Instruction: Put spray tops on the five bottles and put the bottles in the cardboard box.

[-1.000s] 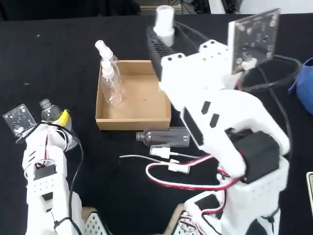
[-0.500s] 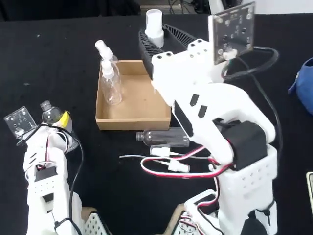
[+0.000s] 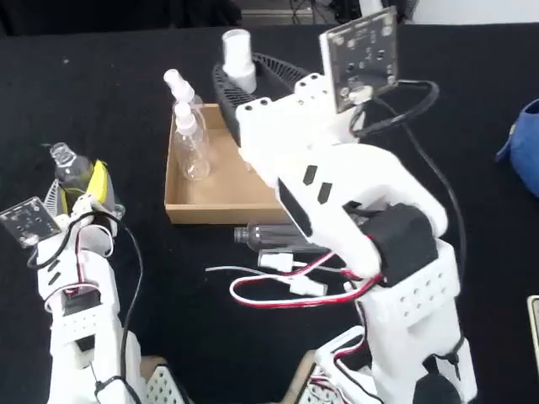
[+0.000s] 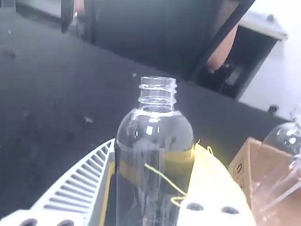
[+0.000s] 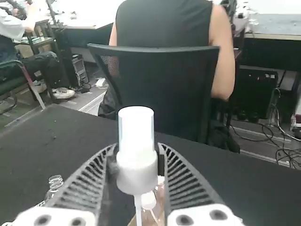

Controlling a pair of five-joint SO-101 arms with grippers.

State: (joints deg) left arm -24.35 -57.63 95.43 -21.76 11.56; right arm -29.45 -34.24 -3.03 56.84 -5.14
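High view: left tool (image 3: 76, 187) grips upright bottle (image 3: 67, 164), right tool (image 3: 248, 78) grips spray top (image 3: 237, 55).

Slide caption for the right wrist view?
Right gripper holds a white spray top upright; an uncapped bottle sits farther off.

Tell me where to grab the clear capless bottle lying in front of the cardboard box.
Take the clear capless bottle by its round body, from above, closing across its width: it lies on its side along the front wall of the cardboard box, so a side approach looks cramped.
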